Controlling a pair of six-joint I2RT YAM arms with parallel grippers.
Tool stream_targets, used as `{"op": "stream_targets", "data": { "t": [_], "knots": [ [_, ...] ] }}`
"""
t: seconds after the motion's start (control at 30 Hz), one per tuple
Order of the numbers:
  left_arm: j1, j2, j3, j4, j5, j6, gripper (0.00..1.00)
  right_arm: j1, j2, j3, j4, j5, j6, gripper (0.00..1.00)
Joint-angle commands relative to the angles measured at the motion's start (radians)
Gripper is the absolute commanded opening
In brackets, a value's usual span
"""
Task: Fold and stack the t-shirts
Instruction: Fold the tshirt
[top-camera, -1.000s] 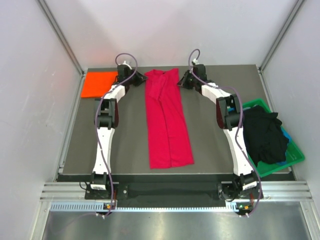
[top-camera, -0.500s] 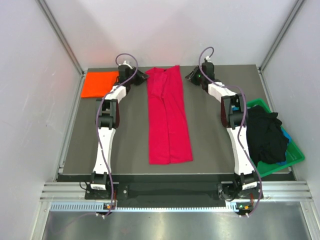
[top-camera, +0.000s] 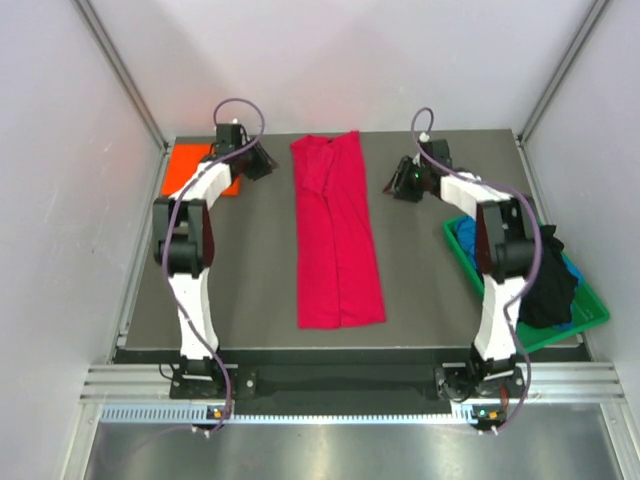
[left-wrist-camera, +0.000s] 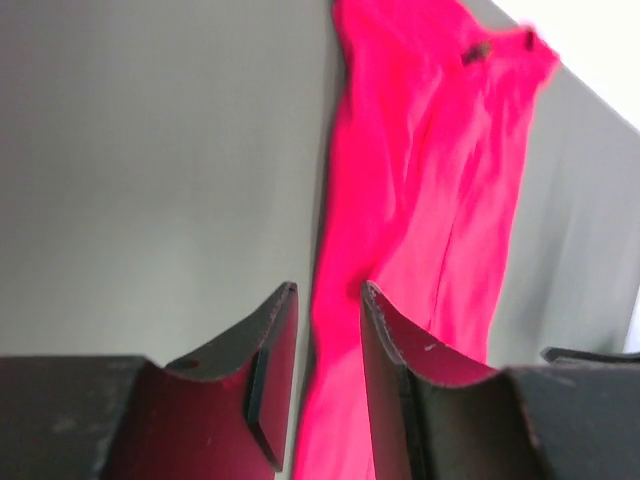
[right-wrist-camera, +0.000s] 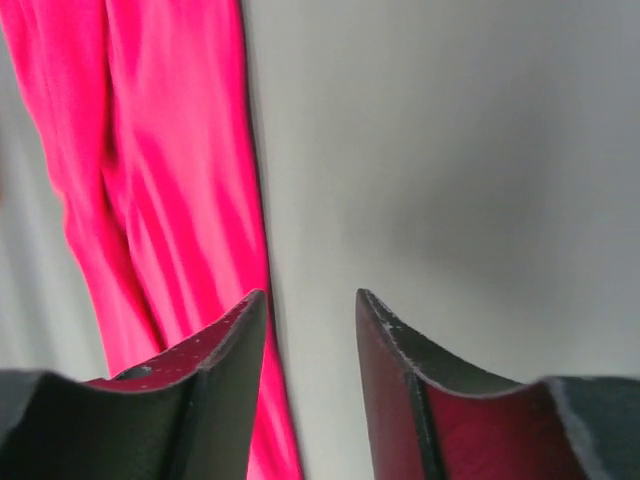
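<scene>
The crimson-red t-shirt (top-camera: 335, 235) lies folded lengthwise as a long narrow strip down the middle of the table. My left gripper (top-camera: 264, 166) is open and empty, just left of the shirt's far end. In the left wrist view the red shirt (left-wrist-camera: 440, 160) shows beyond the open left gripper (left-wrist-camera: 328, 292). My right gripper (top-camera: 398, 186) is open and empty, to the right of the shirt. In the right wrist view the right gripper (right-wrist-camera: 310, 296) hangs over bare table beside the shirt's edge (right-wrist-camera: 170, 170). The orange t-shirt (top-camera: 184, 168) lies folded at the far left corner, partly behind my left arm.
A green plastic bin (top-camera: 585, 318) stands at the right edge, holding a crumpled black t-shirt (top-camera: 548, 285) and a bit of blue cloth (top-camera: 466, 236). My right arm reaches across the bin's near-left side. Grey walls close in the table on three sides.
Both grippers have drawn back from the red shirt's far end, the left going left and the right going right and nearer. The shirt lies still, let go.
</scene>
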Motion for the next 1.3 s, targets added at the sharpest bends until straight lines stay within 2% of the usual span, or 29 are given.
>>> {"op": "stream_targets", "data": {
  "t": [0.0, 0.1, 0.2, 0.33, 0.4, 0.5, 0.77, 0.93, 1.17, 1.27],
  "knots": [
    [-0.015, -0.236, -0.197, -0.122, 0.013, 0.127, 0.37, 0.017, -0.234, -0.132, -0.179, 0.025, -0.127, 0.44],
    [-0.052, -0.404, -0.376, -0.171, -0.011, 0.169, 0.37, 0.037, -0.384, -0.31, -0.216, 0.04, -0.152, 0.47],
    [-0.088, -0.571, -0.699, -0.12, 0.061, 0.163, 0.38, 0.074, -0.54, -0.536, -0.219, 0.053, -0.157, 0.48],
    [-0.197, -0.749, -0.924, -0.113, 0.039, 0.152, 0.38, 0.186, -0.723, -0.706, -0.222, 0.057, -0.129, 0.48],
    [-0.226, -0.834, -1.035, -0.079, 0.061, 0.114, 0.39, 0.233, -0.768, -0.776, -0.213, 0.065, -0.109, 0.48],
    [-0.28, -0.923, -1.134, -0.062, 0.007, 0.076, 0.41, 0.318, -0.829, -0.827, -0.224, 0.117, -0.069, 0.48],
    [-0.354, -0.973, -1.226, 0.006, 0.024, 0.011, 0.41, 0.45, -0.889, -0.918, -0.199, 0.2, 0.024, 0.45],
    [-0.406, -0.966, -1.258, 0.007, -0.011, 0.002, 0.4, 0.494, -0.9, -0.981, -0.164, 0.186, 0.069, 0.43],
    [-0.457, -0.943, -1.297, 0.047, -0.028, -0.03, 0.39, 0.556, -0.886, -1.02, -0.151, 0.243, 0.104, 0.35],
    [-0.467, -0.943, -1.311, 0.058, -0.034, -0.035, 0.36, 0.571, -0.878, -1.017, -0.176, 0.29, 0.116, 0.27]
  ]
}}
